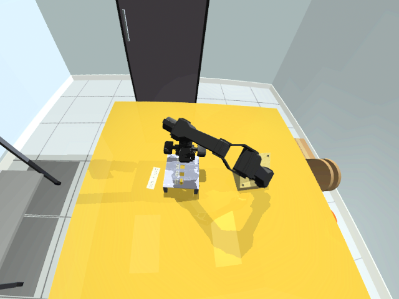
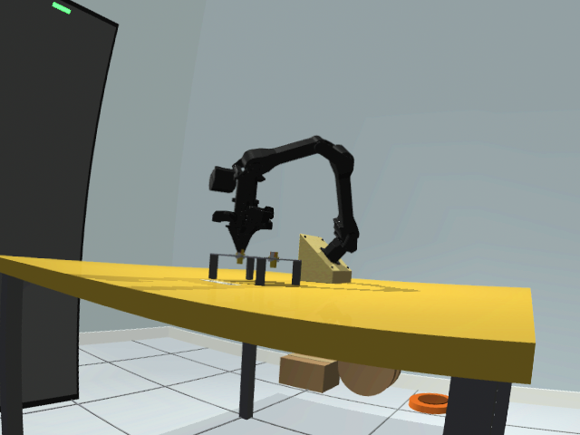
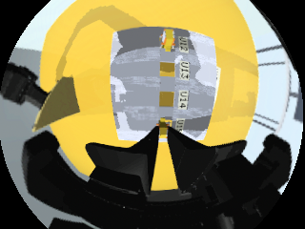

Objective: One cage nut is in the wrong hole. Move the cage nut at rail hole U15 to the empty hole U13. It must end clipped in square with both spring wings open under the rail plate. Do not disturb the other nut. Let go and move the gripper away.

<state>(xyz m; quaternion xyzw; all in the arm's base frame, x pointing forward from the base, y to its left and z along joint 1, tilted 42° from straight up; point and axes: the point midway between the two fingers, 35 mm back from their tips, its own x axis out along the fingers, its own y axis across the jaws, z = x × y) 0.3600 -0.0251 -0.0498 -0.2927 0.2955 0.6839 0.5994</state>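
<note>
1. Yellow tabletop spreads beneath your work, carrying the rail stand and the arm's mount.
2. Nearest your wrist camera, your gripper points down, its fingertips clamped on the U15 cage nut.
3. You have that nut at the U15 end of the rail plate; the exterior view shows part of it below plate level. You cannot tell the state of its wings at this size.
4. Next along the row, you see the U14 hole, then your target, the U13 hole; both are unfilled.
5. Farther along, the other nut sits at U12, apart from your fingers.
6. Dark legs hold the plate above the table, and you have a pale printed strip lying near it.
7. Off to one side, your black arm arches over from its sloped tan mount.
8. Beyond the table, you can see a brown box, a round brown object and an orange ring low down, plus a tall dark panel against grey walls.
</note>
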